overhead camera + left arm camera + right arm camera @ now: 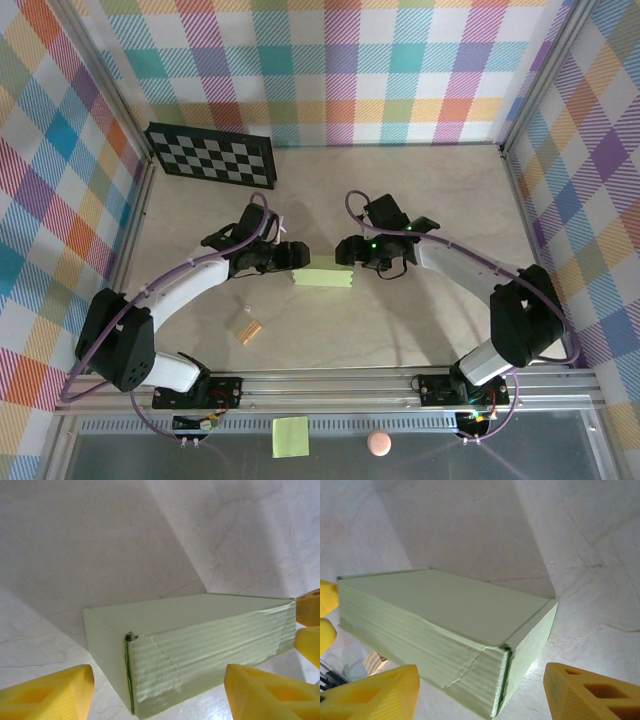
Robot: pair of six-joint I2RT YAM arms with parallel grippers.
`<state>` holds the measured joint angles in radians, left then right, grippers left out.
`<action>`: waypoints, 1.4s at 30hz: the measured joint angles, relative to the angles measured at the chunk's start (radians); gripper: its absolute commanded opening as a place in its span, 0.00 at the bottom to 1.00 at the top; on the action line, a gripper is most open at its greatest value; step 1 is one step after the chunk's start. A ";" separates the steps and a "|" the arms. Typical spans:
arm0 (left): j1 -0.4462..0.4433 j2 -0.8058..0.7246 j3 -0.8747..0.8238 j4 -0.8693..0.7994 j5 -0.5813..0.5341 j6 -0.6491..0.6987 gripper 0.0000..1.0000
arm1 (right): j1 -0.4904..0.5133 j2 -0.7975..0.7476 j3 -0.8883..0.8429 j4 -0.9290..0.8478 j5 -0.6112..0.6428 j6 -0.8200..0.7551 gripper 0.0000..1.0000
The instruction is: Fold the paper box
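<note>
Evidently folding looks finished: the paper box [323, 279] lies closed on the bench [420, 340], left hand [290, 256] at its ten o'clock, right hand [347, 250] at two, both part open and empty; next, back away cleanly.

One green paper box [323, 279] is lying on the single table [430, 200]. Two grippers are flanking it, the left gripper [288, 258] and the right gripper [350, 254]. One checkerboard [211, 156], one tan block [247, 329], one yellow sticky note [290, 436] and one pink ball [378, 443] are sitting around.
</note>
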<state>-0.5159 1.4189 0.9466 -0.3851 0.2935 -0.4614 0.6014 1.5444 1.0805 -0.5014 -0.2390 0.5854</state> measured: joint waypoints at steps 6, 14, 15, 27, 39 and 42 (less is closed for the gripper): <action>0.001 0.045 0.000 0.030 0.066 -0.021 0.68 | -0.001 0.025 -0.003 0.030 -0.055 0.026 0.66; 0.015 0.084 0.032 0.047 0.090 -0.028 0.68 | -0.014 0.038 0.017 0.045 -0.070 0.031 0.62; 0.018 0.095 0.049 0.045 0.084 -0.023 0.68 | -0.014 0.042 0.027 0.045 -0.063 0.026 0.62; 0.050 0.218 0.246 0.106 -0.055 0.109 0.67 | -0.030 0.188 0.206 0.105 0.124 -0.172 0.61; 0.036 0.219 0.016 0.344 -0.047 0.113 0.67 | -0.012 0.192 0.049 0.232 0.106 -0.172 0.66; 0.013 0.177 -0.060 0.371 -0.040 0.087 0.67 | 0.002 0.163 -0.028 0.259 0.077 -0.129 0.67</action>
<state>-0.5034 1.5955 0.8871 -0.0143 0.2531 -0.3740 0.6037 1.7077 1.0523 -0.2428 -0.1616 0.4568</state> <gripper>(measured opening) 0.669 0.667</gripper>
